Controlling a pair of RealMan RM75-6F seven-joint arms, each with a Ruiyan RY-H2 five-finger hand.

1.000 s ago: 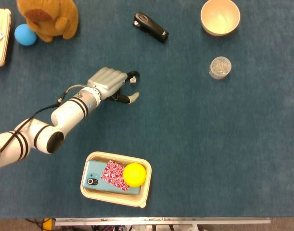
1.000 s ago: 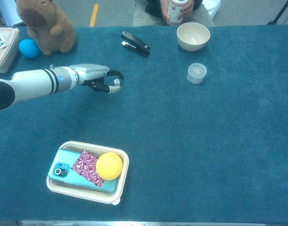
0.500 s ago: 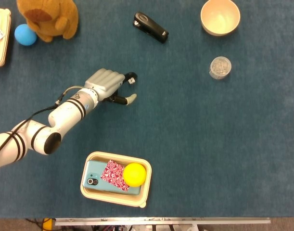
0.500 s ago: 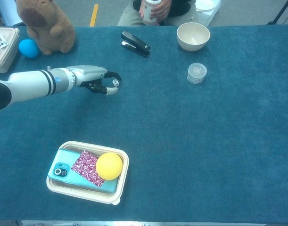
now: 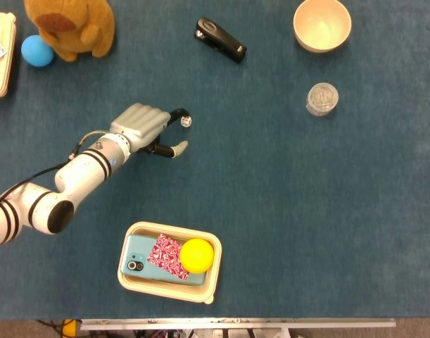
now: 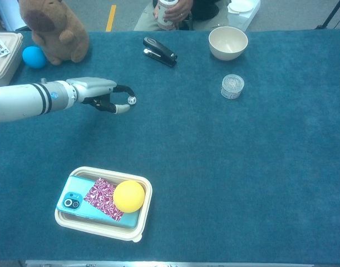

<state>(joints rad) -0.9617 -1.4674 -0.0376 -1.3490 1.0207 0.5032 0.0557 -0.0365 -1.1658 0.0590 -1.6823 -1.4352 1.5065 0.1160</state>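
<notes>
The left hand (image 5: 146,127) hangs over the blue table cover (image 5: 285,211), palm down, at the end of a white arm that enters from the left edge of the head view. Its fingers curl forward and downward with the thumb set apart below them. A small white die (image 5: 186,122) sits at the tips of the fingers; in the head view the die (image 6: 132,100) appears to lie on the cover by one fingertip, the thumb apart from it. The hand therefore does not grip the die. The right hand does not appear in either view.

Positions relative to the left hand:
- A black stapler (image 5: 220,40) lies ahead of the fingertips and off to the right, well apart.
- A brown plush toy (image 5: 70,24) stands ahead and off to the left, with a blue ball (image 5: 37,51) touching its left side.
- A beige tray (image 5: 212,278) sits behind the hand, nearer the robot. It holds a light-blue phone (image 5: 137,262), a red-and-white patterned wrapper (image 5: 165,255) lying on the phone, and a yellow ball (image 5: 197,255) resting against the wrapper.
- A clear round container (image 5: 321,98) stands far to the right, roughly level with the fingertips.
- A cream bowl (image 5: 321,24) stands beyond that container, further from the robot.
</notes>
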